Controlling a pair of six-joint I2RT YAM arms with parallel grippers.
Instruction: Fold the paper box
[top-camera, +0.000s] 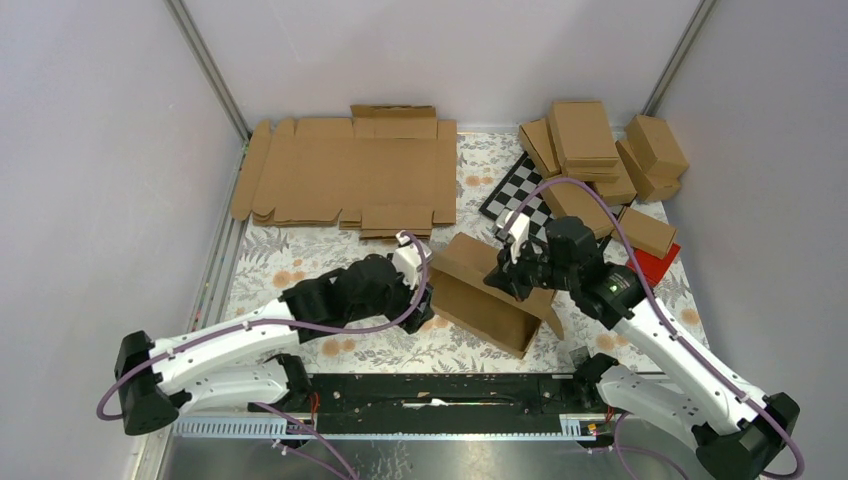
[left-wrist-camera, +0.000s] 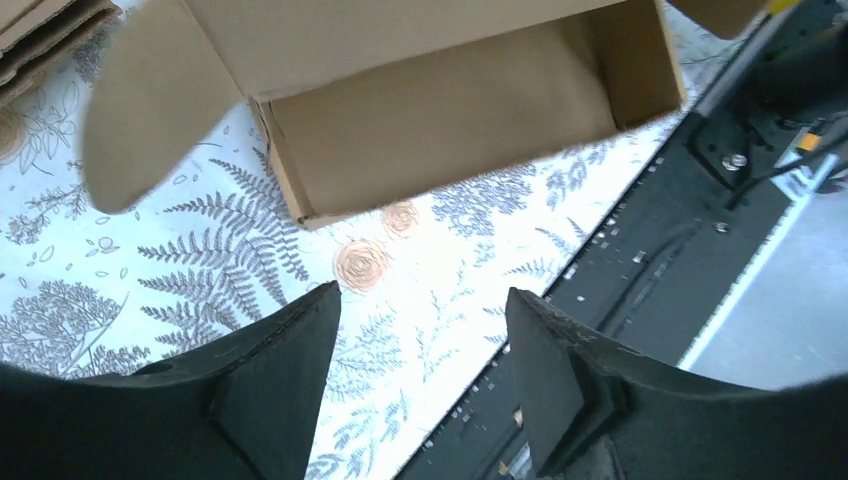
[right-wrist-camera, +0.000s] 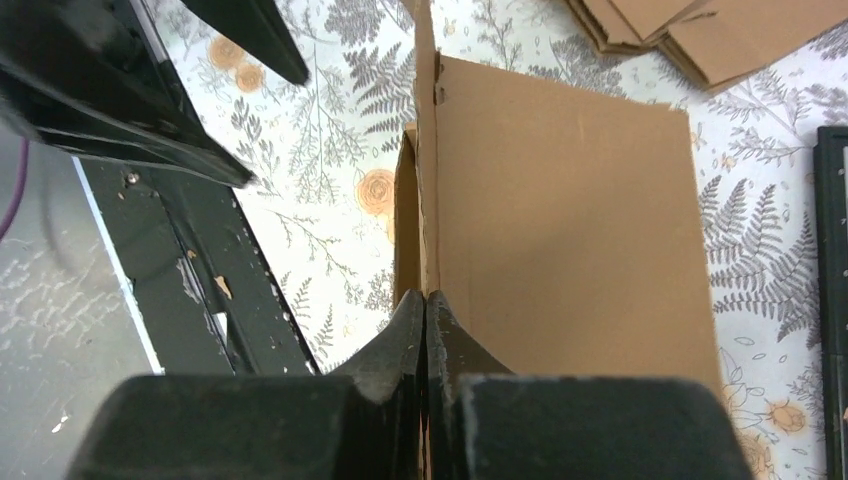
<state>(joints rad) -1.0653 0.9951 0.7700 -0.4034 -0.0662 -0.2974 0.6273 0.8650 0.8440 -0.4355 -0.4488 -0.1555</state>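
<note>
Wall-forming, we judge: our right gripper (right-wrist-camera: 425, 300) pinches an upright panel (right-wrist-camera: 560, 230) of the paper box (top-camera: 487, 300) mid-frame; our empty, wide-open left gripper (left-wrist-camera: 422, 300) should next tuck the rounded flap (left-wrist-camera: 140, 120).

The paper box (top-camera: 487, 290) is seen to be of plain brown corrugated cardboard, matt and unprinted. The same dull brown board is shown by the flat blanks (top-camera: 350, 170) at 11 o'clock and the closed boxes (top-camera: 600, 150) at 1 o'clock. The table cover (top-camera: 300, 250) is printed with grey ferns and orange roses, low in sheen. The fingers (left-wrist-camera: 280, 400) of the left gripper (left-wrist-camera: 422, 295) are of matt black, faintly grained plastic. A brushed grey metal sheet (top-camera: 450, 460) is seen at 6 o'clock.
</note>
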